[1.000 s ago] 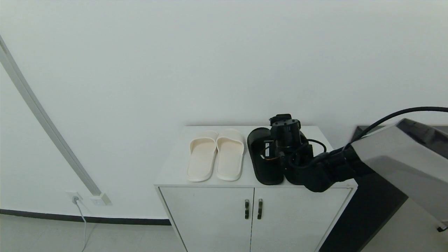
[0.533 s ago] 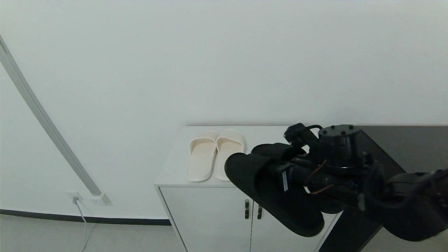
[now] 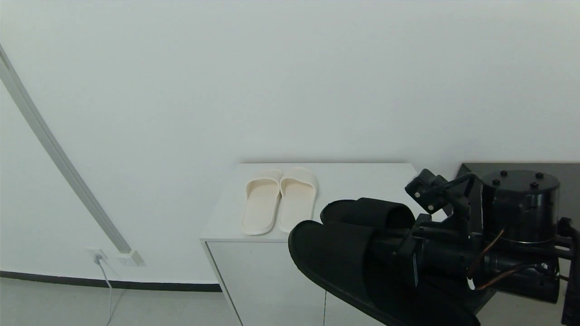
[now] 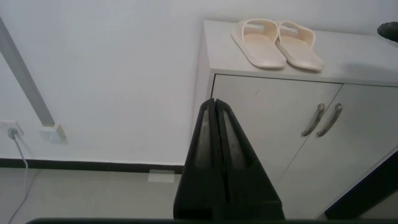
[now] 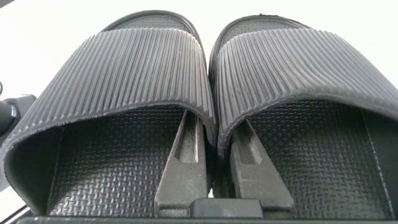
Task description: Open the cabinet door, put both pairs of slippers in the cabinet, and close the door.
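"White laminate cabinet (image 3: 221, 226) looks half bare on top. Where's the black ribbed rubber slipper pair (image 3: 344, 258)?"

"Just lifted clear. My right gripper (image 5: 216, 121) clamps both inner straps, before the shut doors (image 4: 280, 124), which need opening next. Cream foam slippers (image 3: 278, 201) remain up there; left gripper (image 4: 215, 106) pinched closed, empty."

Matt, ribbed, rubbery black slippers (image 5: 137, 68)
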You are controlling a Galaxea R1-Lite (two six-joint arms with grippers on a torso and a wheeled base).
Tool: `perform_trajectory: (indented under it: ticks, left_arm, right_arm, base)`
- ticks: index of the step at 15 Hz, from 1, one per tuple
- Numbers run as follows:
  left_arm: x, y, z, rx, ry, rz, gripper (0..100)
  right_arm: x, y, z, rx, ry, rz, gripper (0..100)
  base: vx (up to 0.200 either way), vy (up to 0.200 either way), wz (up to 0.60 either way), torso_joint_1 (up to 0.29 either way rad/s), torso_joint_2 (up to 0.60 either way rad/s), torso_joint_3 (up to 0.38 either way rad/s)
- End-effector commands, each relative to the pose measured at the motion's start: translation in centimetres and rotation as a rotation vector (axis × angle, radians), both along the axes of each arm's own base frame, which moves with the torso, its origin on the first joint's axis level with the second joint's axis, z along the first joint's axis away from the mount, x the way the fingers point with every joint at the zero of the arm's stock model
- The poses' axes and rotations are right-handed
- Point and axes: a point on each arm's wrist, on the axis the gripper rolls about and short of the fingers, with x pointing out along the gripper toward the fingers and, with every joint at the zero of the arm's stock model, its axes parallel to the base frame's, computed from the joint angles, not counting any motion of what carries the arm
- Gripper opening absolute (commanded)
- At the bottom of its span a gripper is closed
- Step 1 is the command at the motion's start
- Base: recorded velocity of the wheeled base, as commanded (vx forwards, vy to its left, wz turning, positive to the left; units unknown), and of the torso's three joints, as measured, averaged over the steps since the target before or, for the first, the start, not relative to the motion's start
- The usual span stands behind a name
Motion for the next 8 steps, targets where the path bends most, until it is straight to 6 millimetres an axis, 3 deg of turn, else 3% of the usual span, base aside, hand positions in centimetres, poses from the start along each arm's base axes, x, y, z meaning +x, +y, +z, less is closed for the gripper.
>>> perform_trajectory:
  ticks: [1,8]
  left_arm:
    - [0.0,0.0,0.0,0.001,0.000,0.000,0]
    - [0.0,0.0,0.0,-0.002,0.000,0.002,0]
  right_arm:
    - [-0.4,-0.1,0.1,0.001,-0.009,0.009,0]
    - [-0.4,-0.2,-0.9,-0.024,0.017,0.014,0]
  base:
    - [0.000,0.000,0.00,0.000,0.00,0.000]
    - [-0.200,0.000,0.00,0.002,0.00,0.004]
